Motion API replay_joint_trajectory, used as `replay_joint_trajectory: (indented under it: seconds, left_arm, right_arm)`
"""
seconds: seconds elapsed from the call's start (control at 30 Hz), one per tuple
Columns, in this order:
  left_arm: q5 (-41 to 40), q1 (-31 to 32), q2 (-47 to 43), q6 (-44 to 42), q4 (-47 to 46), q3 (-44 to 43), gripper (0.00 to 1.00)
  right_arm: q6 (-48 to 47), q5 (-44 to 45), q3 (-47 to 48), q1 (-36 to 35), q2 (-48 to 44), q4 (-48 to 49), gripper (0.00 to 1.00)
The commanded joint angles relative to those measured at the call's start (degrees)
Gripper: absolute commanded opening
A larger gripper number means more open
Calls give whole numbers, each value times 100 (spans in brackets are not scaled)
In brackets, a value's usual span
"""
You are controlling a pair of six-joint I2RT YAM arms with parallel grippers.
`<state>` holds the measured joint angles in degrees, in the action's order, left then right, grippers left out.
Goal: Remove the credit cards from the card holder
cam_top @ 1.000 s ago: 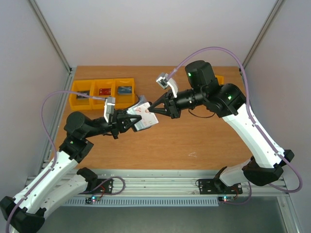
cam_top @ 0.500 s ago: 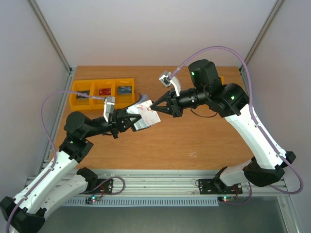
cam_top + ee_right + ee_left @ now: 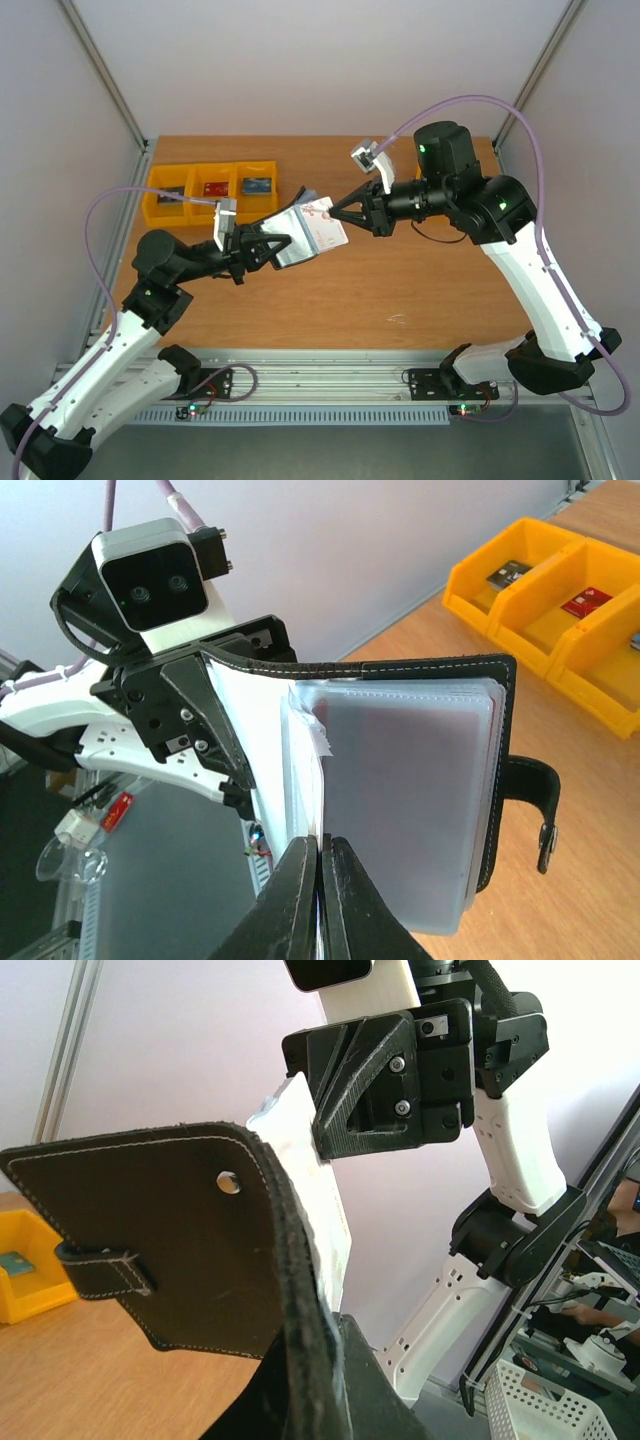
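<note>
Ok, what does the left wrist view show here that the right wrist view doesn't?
Only the left wrist: the card holder's black outside with its snap hole, and the right gripper seen from outside. Only the right wrist: the holder's clear inner sleeves, the left gripper clamping the cover, and the left wrist camera. Both: the holder held aloft, its strap tab, the whitish card in the right gripper's pinch, yellow bins.

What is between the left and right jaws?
The open card holder, held by the left jaws, and a whitish card sticking from it, pinched by the right jaws. The top view shows it.
</note>
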<state>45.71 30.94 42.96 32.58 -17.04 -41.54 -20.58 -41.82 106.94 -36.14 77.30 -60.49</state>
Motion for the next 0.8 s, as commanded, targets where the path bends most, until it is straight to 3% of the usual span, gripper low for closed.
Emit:
replay_joint_trajectory:
  seconds: [0.0,0.77]
  left_arm:
    - [113,7,-5,-41,-281,16,0]
    - [565,-9,-108,-860,-19,-110,0]
  right_arm:
    - [-100,148,20,151,-171,31,1]
    - [-609,-5,59,879,-285,-594,1]
